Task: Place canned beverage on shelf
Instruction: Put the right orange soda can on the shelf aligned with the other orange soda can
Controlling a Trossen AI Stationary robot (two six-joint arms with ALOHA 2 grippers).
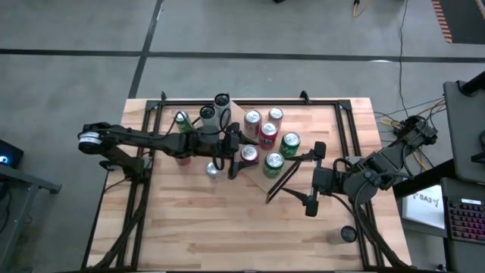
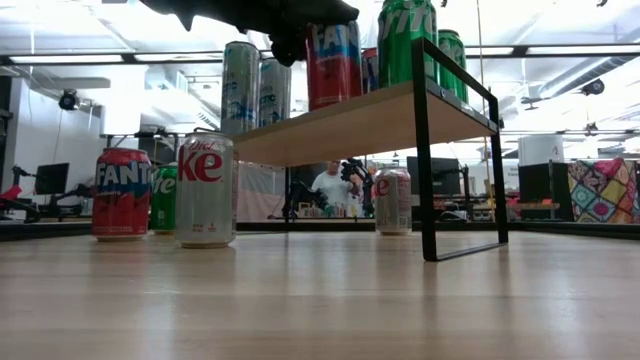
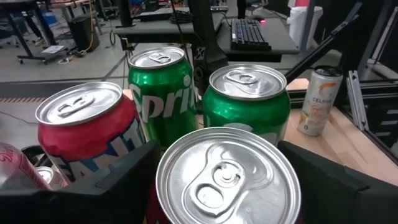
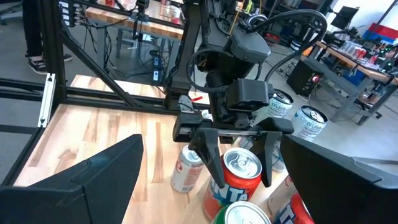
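Observation:
The shelf (image 1: 241, 114) stands mid-table, its light-wood board (image 2: 350, 120) carrying several cans. My left gripper (image 1: 247, 155) reaches in from the table's left and is part open around a red Fanta can (image 2: 333, 60) at the board's near-left edge. The can's silver top (image 3: 227, 180) shows between the fingers. My right gripper (image 1: 313, 178) is open and empty, just right of the shelf, facing it. My left gripper has the Fanta can's upper wall just under the rim (image 4: 239, 167) between its two fingers (image 4: 213, 155), one on each side. The fingers come level from the table's left. The can stands upright, its base at the board's top edge (image 2: 335, 106).
Two green Sprite cans (image 3: 163, 93) and red cans (image 1: 267, 134) crowd the shelf behind the can between my left gripper's fingers. Tall cans (image 1: 208, 117) stand at its far-left end. A Fanta (image 2: 122, 193), a Diet Coke (image 2: 205, 190) and another can (image 2: 392, 200) stand on the table; a slim can (image 1: 348, 235) is near-right.

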